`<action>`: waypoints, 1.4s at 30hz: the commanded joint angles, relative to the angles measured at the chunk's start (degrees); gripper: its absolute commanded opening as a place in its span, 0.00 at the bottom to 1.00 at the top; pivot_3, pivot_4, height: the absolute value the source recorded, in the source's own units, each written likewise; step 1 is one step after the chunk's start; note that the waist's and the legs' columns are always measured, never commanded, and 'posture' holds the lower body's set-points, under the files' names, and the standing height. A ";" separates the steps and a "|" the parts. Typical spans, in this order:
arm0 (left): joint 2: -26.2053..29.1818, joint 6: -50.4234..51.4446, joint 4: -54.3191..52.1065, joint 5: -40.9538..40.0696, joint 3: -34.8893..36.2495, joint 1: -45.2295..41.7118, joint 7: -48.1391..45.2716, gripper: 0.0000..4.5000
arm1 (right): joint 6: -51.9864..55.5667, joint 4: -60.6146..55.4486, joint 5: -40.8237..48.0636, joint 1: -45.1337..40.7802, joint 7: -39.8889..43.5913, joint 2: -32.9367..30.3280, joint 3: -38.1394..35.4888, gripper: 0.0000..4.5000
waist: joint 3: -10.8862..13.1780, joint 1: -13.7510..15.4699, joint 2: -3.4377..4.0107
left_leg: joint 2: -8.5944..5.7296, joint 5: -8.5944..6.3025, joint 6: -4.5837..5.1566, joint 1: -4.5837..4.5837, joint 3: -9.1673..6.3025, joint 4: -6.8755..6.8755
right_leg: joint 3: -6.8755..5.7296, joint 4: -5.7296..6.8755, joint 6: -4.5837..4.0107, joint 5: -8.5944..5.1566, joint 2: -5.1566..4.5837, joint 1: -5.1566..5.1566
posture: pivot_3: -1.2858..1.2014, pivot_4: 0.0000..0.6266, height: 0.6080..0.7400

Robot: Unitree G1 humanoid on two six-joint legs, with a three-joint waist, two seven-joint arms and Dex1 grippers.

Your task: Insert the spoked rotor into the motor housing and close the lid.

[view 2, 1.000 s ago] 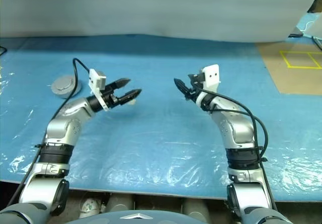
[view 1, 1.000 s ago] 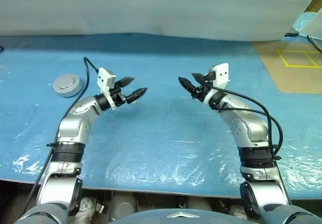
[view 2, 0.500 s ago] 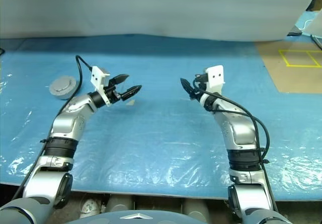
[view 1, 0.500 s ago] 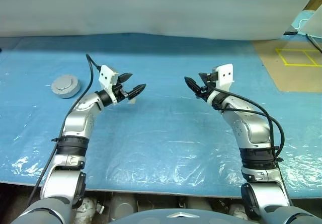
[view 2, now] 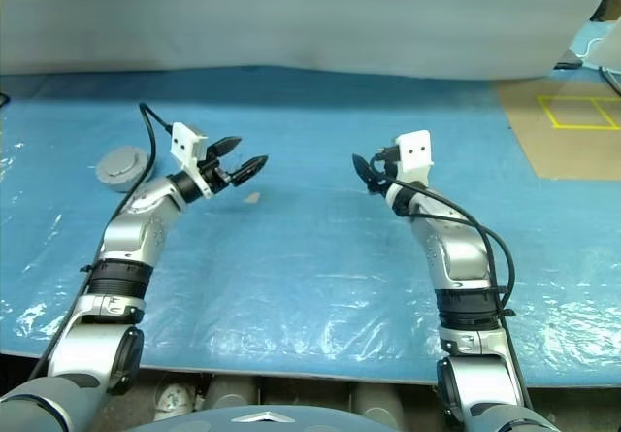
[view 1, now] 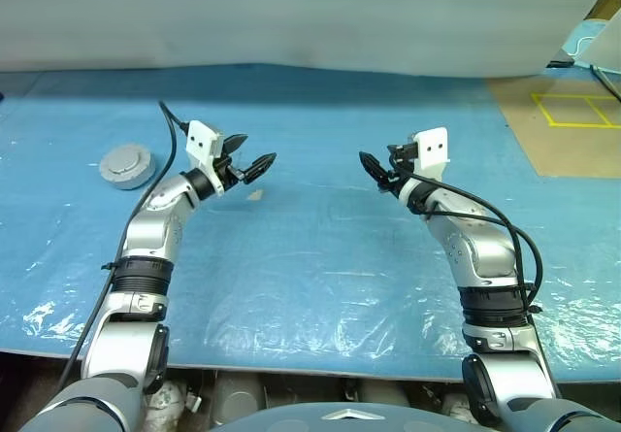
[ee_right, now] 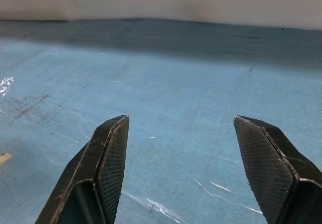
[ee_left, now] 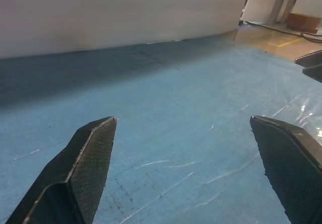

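Meanwhile, over a table covered in blue plastic sheeting, both arms are raised level and angled toward each other; the left gripper hovers above the sheet left of centre, its two black fingers spread wide with nothing between them; the right gripper hangs opposite, right of centre, jaws likewise parted and empty, the two well apart across a stretch of bare sheet. Far to the left, beyond the left arm's elbow, a round silver-grey disc with a raised centre, apparently the lid, lies flat on the sheet, touched by neither gripper; whether it sits on the motor housing cannot be told. A small tan scrap lies on the sheet just below and near the left gripper. From the left wrist view, the right gripper's dark fingertips show at the far edge. A pale wall backs the table; brown flooring with yellow tape lies at far right.
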 commanded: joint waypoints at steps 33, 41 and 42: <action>-0.09 -1.86 -0.21 0.38 0.86 -2.33 0.49 1.00 | -1.82 0.44 -1.60 -1.51 -0.40 -0.21 -1.03 0.76 | 0.02 0.00 0.03 | 0.00 0.00 0.00 0.00 0.00 0.00 | 0.00 -0.01 0.00 0.00 0.00 0.00 | 0.52 0.24 1.00; -0.28 -2.30 0.04 0.64 0.78 -2.48 0.38 1.00 | -1.93 0.64 -2.02 -1.69 -0.40 -0.27 -1.09 0.76 | 0.02 -0.01 0.04 | 0.00 0.00 0.00 0.00 0.00 -0.02 | 0.00 -0.02 0.00 0.00 0.00 0.00 | 0.52 0.24 1.00; -0.26 -2.33 0.06 0.74 0.79 -2.47 0.43 1.00 | -1.95 0.69 -2.04 -1.71 -0.40 -0.28 -1.11 0.76 | 0.02 -0.01 0.04 | 0.00 0.00 0.00 0.00 0.00 -0.02 | 0.00 -0.02 0.00 0.00 0.00 0.00 | 0.52 0.24 1.00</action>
